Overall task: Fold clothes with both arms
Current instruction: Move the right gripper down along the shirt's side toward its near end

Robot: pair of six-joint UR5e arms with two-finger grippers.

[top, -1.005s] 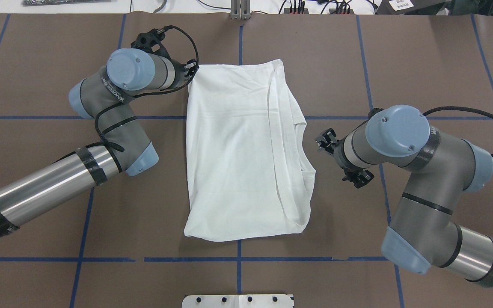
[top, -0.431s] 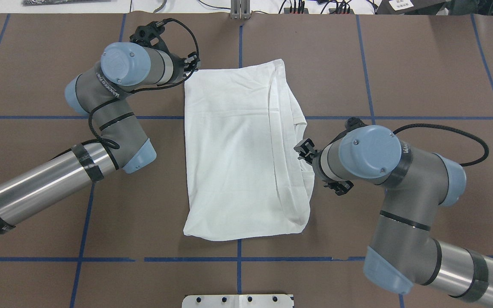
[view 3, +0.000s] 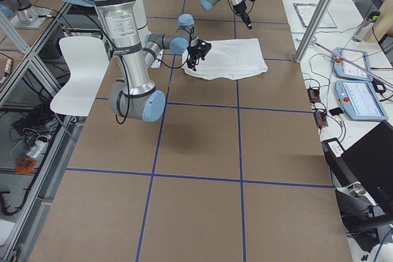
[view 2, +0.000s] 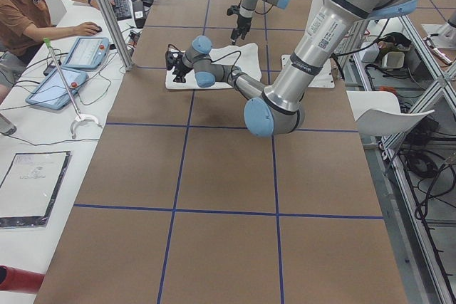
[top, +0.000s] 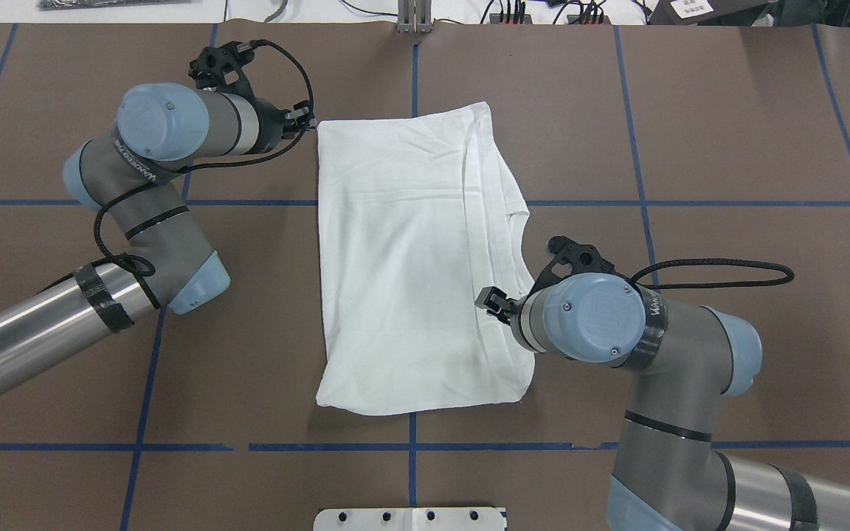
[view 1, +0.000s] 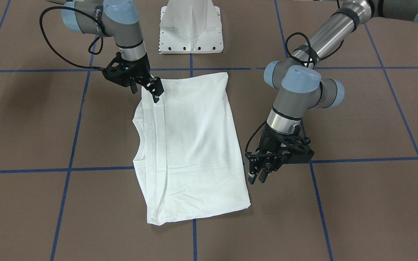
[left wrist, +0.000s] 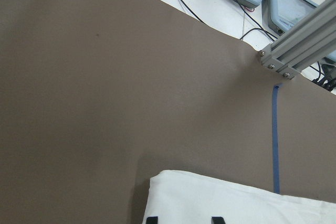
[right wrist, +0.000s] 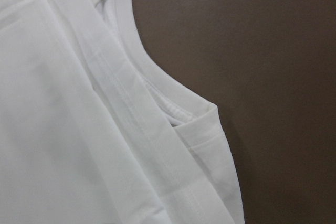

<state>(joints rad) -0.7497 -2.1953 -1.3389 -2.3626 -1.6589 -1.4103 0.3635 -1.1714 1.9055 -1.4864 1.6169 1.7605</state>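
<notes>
brown surface (top: 727, 110) carrying blue tape lines (top: 412, 472) crossing in a grid | white base (view 1: 191, 32) sitting at the robot's edge | person (view 2: 21, 5) sitting at a side desk, reaching to a keyboard (view 2: 117, 3) | tablets (view 2: 87, 53) lying nearby | white chair (view 3: 77, 75) standing beside the surface | laptop (view 3: 362, 157) sitting on the side desk

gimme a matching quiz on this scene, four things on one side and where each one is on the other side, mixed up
Things:
1 left pincer
2 right pincer
3 T-shirt
4 pedestal base

Places:
a lying folded on the table
b beside a far corner of the T-shirt
c at the table's edge, on the robot's side
d over the T-shirt's collar side

Pairs: 1-b, 2-d, 3-a, 4-c
</notes>
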